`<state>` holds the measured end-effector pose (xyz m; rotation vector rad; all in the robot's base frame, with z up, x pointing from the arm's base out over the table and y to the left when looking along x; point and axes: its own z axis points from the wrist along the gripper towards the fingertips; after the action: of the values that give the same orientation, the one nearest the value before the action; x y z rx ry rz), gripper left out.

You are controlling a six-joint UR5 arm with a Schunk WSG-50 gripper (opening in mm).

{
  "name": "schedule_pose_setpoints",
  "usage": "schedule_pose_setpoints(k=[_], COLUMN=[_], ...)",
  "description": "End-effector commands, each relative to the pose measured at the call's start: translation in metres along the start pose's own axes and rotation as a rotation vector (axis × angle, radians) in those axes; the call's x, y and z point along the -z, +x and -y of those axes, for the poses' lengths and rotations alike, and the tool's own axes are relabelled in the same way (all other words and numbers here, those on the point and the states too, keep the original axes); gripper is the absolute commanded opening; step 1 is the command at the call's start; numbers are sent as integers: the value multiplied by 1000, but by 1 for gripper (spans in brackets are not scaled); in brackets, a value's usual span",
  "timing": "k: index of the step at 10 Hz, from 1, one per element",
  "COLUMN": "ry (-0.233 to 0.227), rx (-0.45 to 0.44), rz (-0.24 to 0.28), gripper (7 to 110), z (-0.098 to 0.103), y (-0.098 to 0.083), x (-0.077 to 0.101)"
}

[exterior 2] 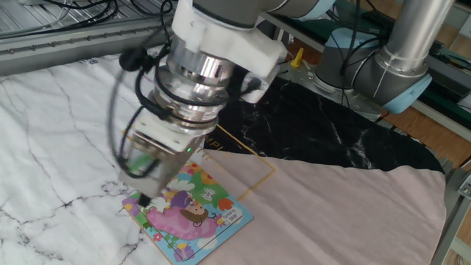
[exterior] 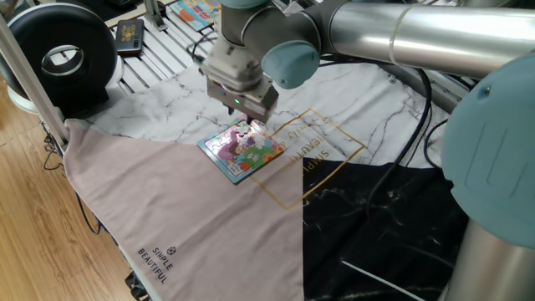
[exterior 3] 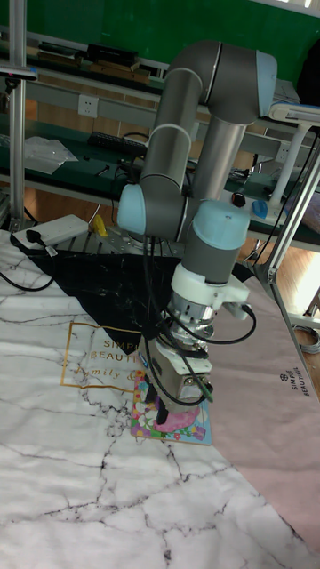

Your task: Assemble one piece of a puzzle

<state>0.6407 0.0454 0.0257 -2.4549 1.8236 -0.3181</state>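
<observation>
Pincer (exterior 2: 144, 197) tilts, motion-blurred, above the square blue-rimmed cartoon puzzle (exterior 2: 193, 215); finger spacing cannot be determined. Puzzle lies directly beneath the fingertips on the marble-patterned surface (exterior 2: 51, 125). Whitish piece not discernible.

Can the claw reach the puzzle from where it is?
Probably yes. The claw hangs tilted right over the puzzle, at its near edge, with nothing between them.

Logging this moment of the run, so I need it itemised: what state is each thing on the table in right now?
pincer: tilted, motion-blurred, tips at the puzzle's corner; open or shut unclear.
puzzle: lying flat, picture up, on the cloth.
piece: not distinguishable in any view.
marble-print cloth: spread flat under the puzzle.
pink cloth: spread out, part of the same cloth as the marble print.
</observation>
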Motion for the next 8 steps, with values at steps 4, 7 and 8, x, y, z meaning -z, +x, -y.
schedule_pose_setpoints(k=[4, 7, 8], ry=[51, 4, 19], rx=[-729, -804, -789], rz=[-23, -53, -88], gripper=[22, 44, 44], z=[32, 31, 31], y=[21, 25, 33], x=[-7, -4, -3])
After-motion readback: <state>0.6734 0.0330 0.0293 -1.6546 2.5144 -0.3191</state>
